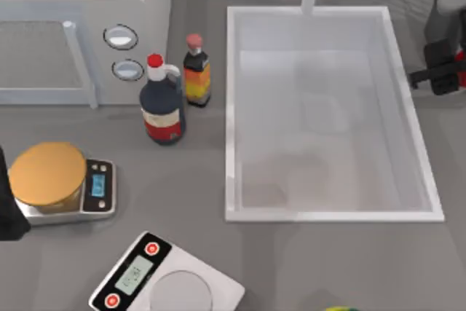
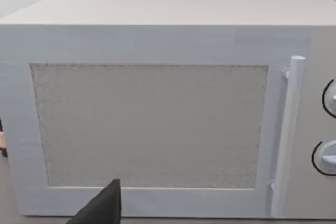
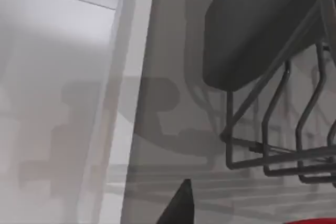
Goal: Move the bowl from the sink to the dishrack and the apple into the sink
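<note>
Sink (image 1: pixel 411 118): I see the white basin right of centre, tap post at its far rim.
Dishrack (image 3: pixel 273 145): dark wires just beside the sink's rim, in my right wrist view.
Right gripper (image 1: pixel 437 78): at the table's right edge by the sink; I cannot tell its grip.
Left arm: parked at the left edge, facing the microwave (image 2: pixel 157 103).
Clutter left of the sink: two bottles (image 1: pixel 164 103), two scales (image 1: pixel 98 187), an orange disc (image 1: pixel 47 172).

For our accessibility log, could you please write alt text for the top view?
A white sink, its basin bare, sits right of two bottles, a microwave and two kitchen scales; one scale carries a golden-orange disc. The right arm sits at the right edge.
</note>
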